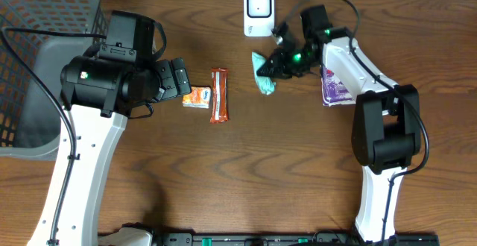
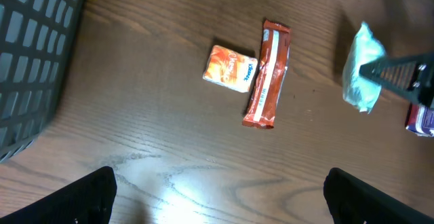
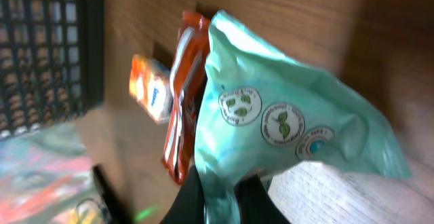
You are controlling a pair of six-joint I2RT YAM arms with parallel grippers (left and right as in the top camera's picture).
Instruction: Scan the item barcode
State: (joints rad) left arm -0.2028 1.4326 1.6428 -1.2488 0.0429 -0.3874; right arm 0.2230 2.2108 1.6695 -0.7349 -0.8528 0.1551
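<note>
My right gripper (image 1: pixel 273 66) is shut on the edge of a teal packet (image 1: pixel 264 83), held just below the white scanner (image 1: pixel 258 11) at the table's back edge. In the right wrist view the teal packet (image 3: pixel 285 108) fills the frame, with round printed emblems facing the camera and its lower edge pinched at my right gripper (image 3: pixel 220 197). No barcode shows on the visible side. My left gripper (image 2: pixel 217 203) hovers open over bare wood, left of the packets; in the overhead view the left gripper (image 1: pixel 181 80) sits beside the orange packet.
A small orange packet (image 1: pixel 197 98) and a red bar wrapper (image 1: pixel 218 95) lie side by side mid-table. A purple packet (image 1: pixel 333 86) lies under my right arm. A grey plastic basket (image 1: pixel 37 52) fills the left edge.
</note>
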